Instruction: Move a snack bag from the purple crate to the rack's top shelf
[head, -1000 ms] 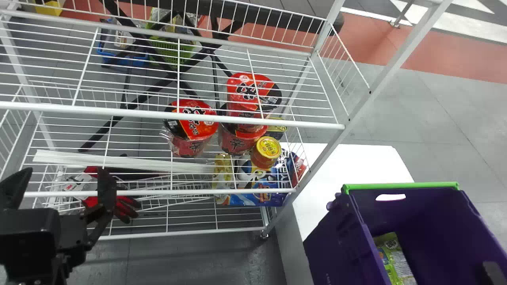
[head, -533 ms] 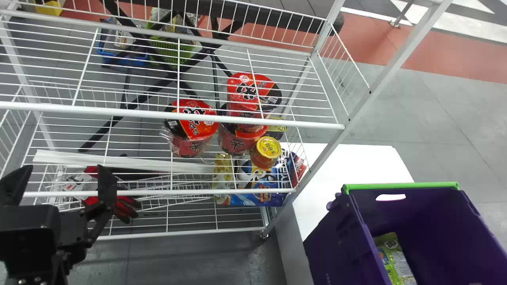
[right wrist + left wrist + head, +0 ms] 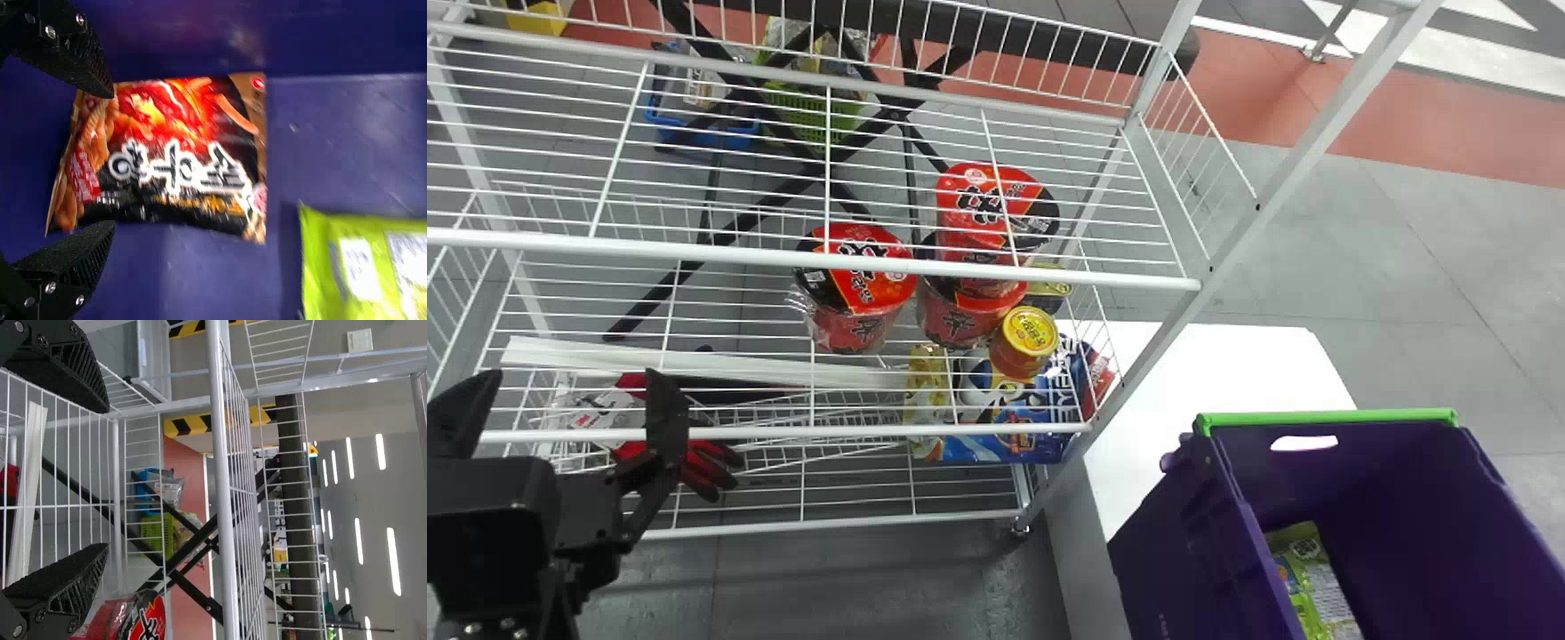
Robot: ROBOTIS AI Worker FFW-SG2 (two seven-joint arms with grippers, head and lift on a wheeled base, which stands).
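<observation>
In the head view, my left gripper (image 3: 565, 400) stands open in front of the rack's lower left part; in the left wrist view the left gripper (image 3: 107, 478) has bare space between its fingers. The purple crate (image 3: 1183, 542) is at lower right. Inside it, the right wrist view has a red and black snack bag (image 3: 180, 157) lying flat, with my right gripper (image 3: 112, 160) open at one end of it, one finger along either side. A green bag (image 3: 360, 267) lies near its other end. The rack's top shelf (image 3: 694, 252) is white wire.
Red noodle cups (image 3: 858, 284), a yellow-lidded can (image 3: 1027, 333) and blue packs (image 3: 996, 436) are on the rack below the top shelf. A white rack post (image 3: 1254, 204) rises between shelves and crate. Red-black gloves (image 3: 703, 462) lie behind the left gripper.
A dark finger of the right gripper, at the head view's lower right corner inside the crate a second ago, has moved out of that view. The left arm has hardly moved.
</observation>
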